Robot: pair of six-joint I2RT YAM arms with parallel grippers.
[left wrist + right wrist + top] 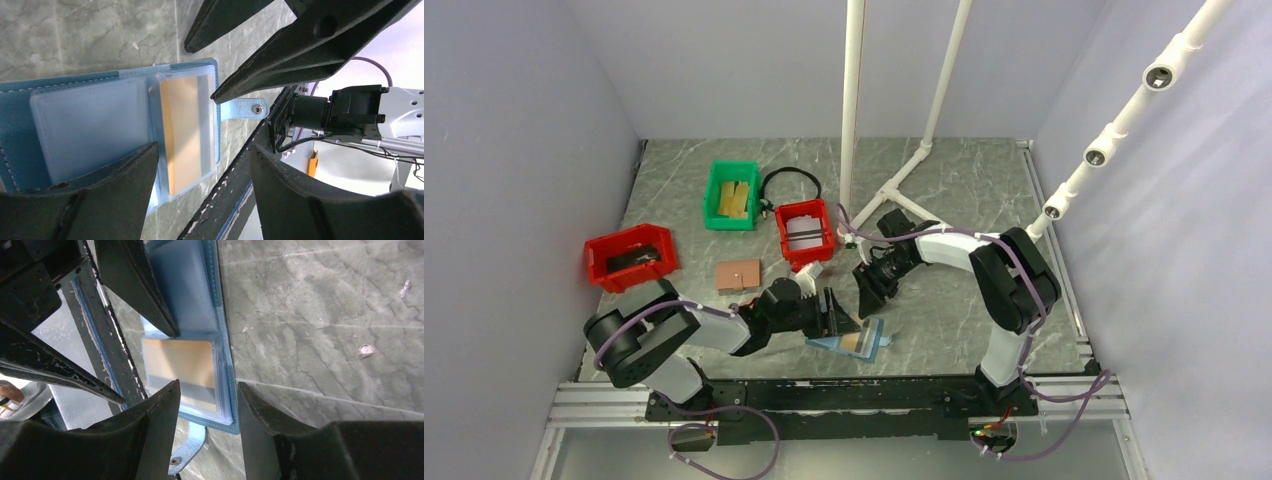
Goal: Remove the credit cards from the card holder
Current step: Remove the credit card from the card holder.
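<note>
The blue card holder (856, 344) lies open on the table near the front edge. One gold-tan credit card (186, 134) sits inside its clear pocket on the snap-tab (245, 108) side. It also shows in the right wrist view (179, 364). My left gripper (832, 314) is open and low over the holder (75, 82), one finger (105, 190) over the empty pocket page. My right gripper (870, 290) is open just above the card end of the holder (223, 340). Its fingers (150, 425) straddle the pocket's outer edge. Neither holds anything.
A green bin (731, 195) with tan flat pieces, a red bin (806, 232) and a second red bin (631, 257) stand behind. A brown wallet (737, 274) lies left of the grippers. White pipes (852, 110) rise at the back. The black front rail (844, 392) runs close by the holder.
</note>
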